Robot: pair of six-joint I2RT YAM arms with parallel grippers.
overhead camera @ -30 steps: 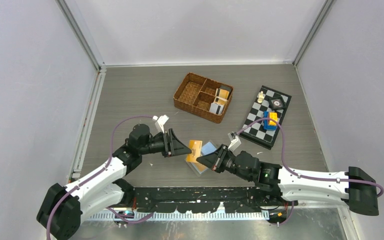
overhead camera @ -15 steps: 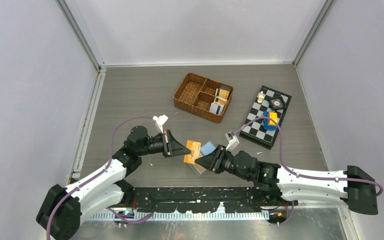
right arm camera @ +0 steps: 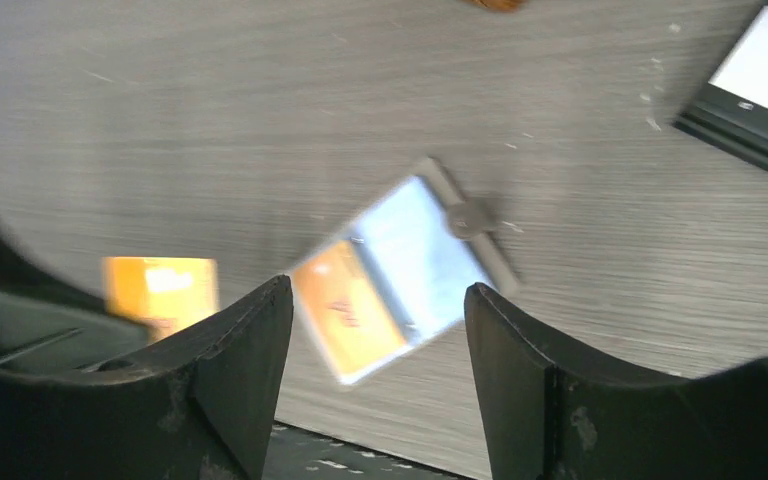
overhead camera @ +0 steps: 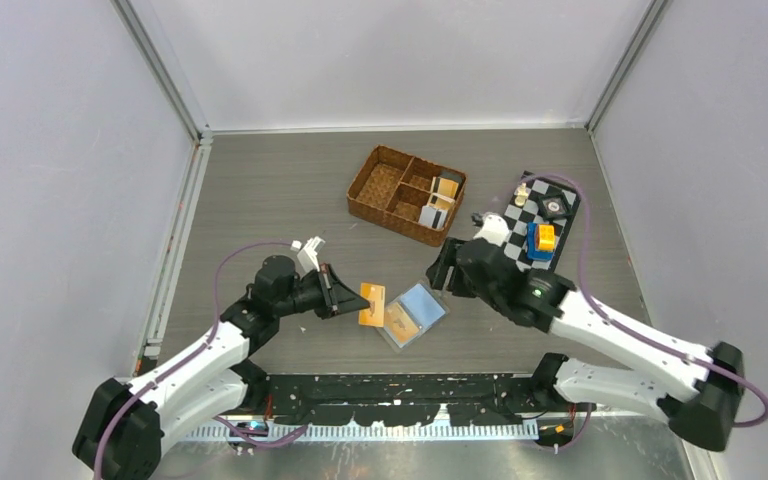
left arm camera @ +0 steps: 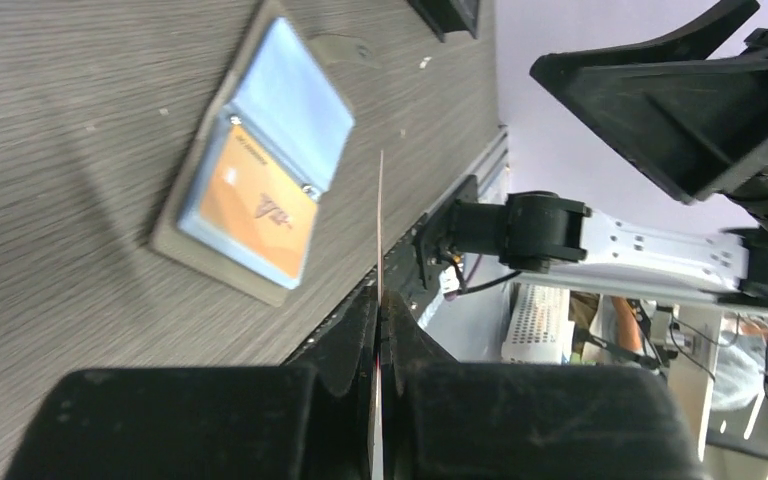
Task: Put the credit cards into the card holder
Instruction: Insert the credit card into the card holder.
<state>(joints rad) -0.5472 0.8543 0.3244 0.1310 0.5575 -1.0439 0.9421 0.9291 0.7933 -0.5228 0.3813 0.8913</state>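
Left end effector (overhead camera: 345, 300) pinches an orange credit card (overhead camera: 371, 305) edge-first, likely for the open card holder (overhead camera: 412, 314); right end effector (right arm camera: 375, 292) hangs spread.

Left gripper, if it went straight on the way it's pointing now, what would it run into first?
Probably the bare table top beyond the open card holder; the orange card pinched in the left gripper would touch it first. It would likely pass over the holder.
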